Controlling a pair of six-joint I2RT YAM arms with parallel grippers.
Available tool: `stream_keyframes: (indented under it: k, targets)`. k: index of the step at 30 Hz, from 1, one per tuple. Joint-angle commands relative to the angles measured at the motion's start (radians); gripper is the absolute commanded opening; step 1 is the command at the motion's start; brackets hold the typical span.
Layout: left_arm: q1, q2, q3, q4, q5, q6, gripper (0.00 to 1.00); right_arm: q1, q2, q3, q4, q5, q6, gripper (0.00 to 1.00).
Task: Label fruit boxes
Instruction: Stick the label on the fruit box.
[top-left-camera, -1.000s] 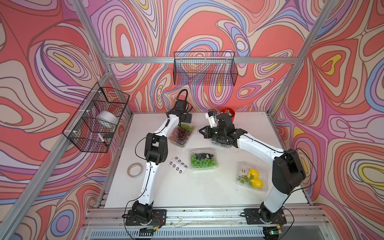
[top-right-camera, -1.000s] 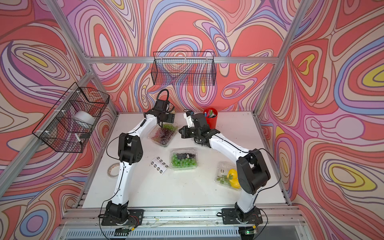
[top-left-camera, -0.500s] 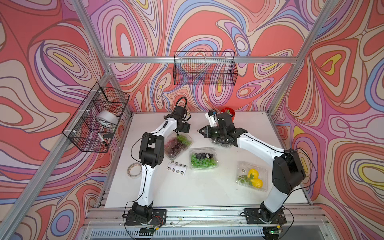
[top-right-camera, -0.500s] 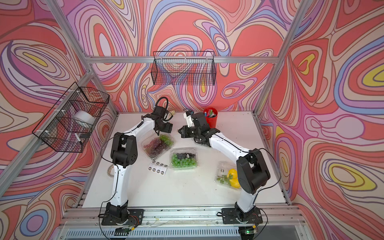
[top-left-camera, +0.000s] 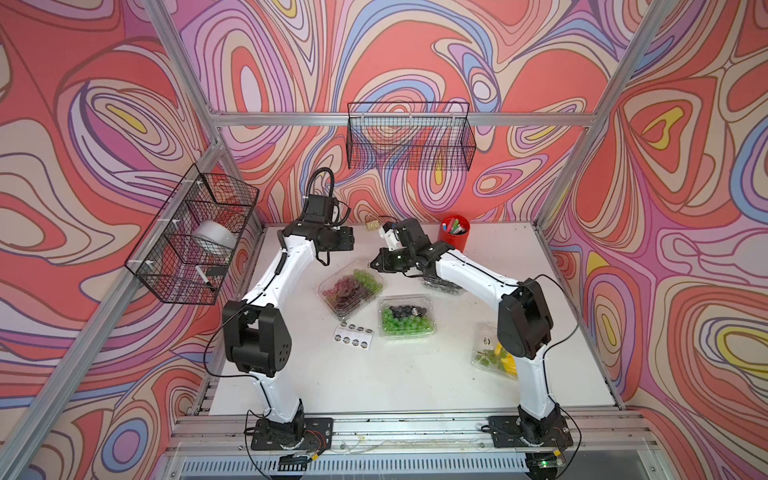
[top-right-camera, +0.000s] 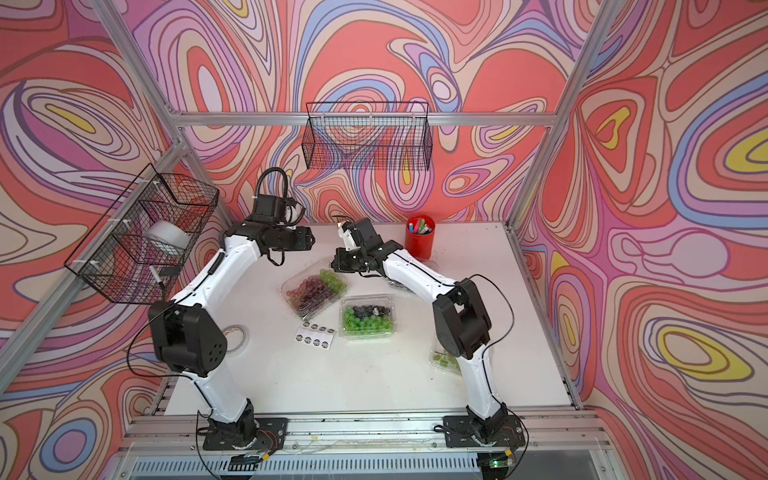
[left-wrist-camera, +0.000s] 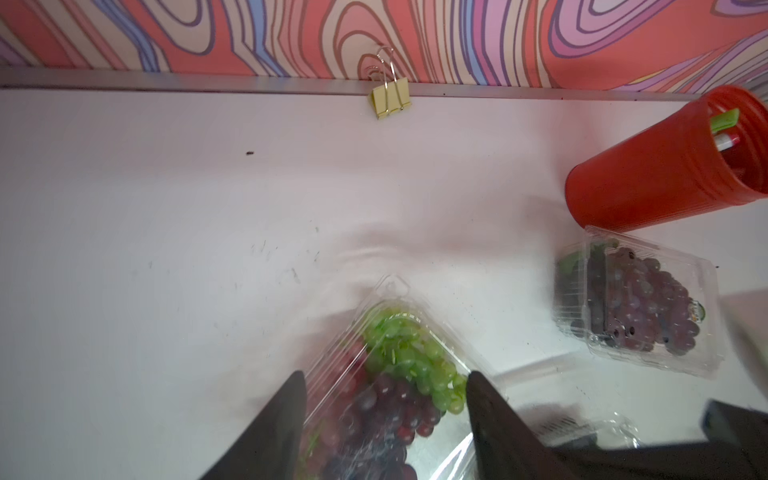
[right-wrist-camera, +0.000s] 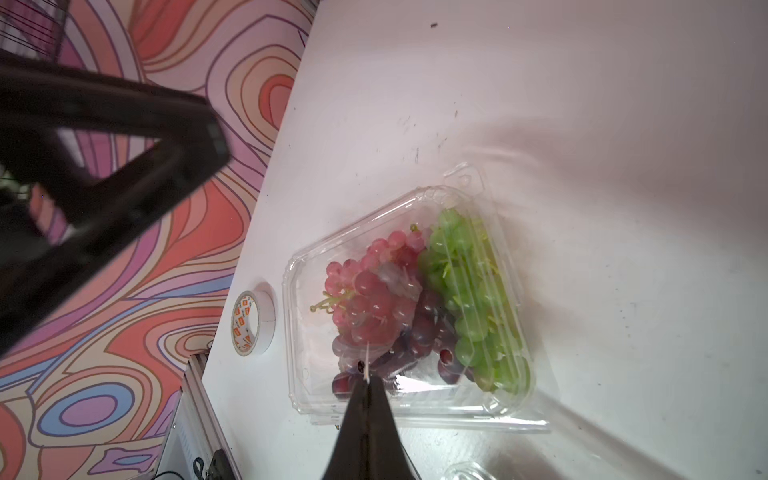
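So, near the front, the lemon box (top-left-camera: 486, 351) and green grape box (top-left-camera: 406, 318) sit apart; next, the mixed grape box (right-wrist-camera: 407, 299) lies flat at the tip of the right gripper (right-wrist-camera: 368, 380), pinched tight on a thin pale sliver (right-wrist-camera: 366, 359), prob. a sticker; lay it flat on the lid, press softly; farther back, the left gripper (left-wrist-camera: 384, 376) hangs w/ jaws apart, holding nothing.

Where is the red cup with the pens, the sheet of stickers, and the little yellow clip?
red cup (top-left-camera: 453, 243): in a top view, on its outer wall.
sheet of stickers (top-left-camera: 353, 335): in a top view, on the middle of the sheet.
yellow clip (left-wrist-camera: 390, 101): in the left wrist view, on its yellow body.
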Motion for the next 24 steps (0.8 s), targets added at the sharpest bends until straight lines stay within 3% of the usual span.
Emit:
stream_keyframes:
  k: [1,10,19,24]
  targets:
    - [0.025,-0.058,-0.120,-0.014,0.126,-0.080,0.55,0.023,0.061,0.086,-0.126,0.008,0.038,0.00]
    - [0.050,-0.158,-0.307,0.043,0.260,-0.128,0.32,0.046,0.178,0.200,-0.185,-0.060,0.098,0.00]
    - [0.050,-0.129,-0.402,0.170,0.323,-0.215,0.14,0.046,0.225,0.242,-0.263,-0.026,0.118,0.00]
    - [0.049,-0.083,-0.401,0.207,0.367,-0.242,0.11,0.047,0.242,0.258,-0.288,-0.019,0.121,0.00]
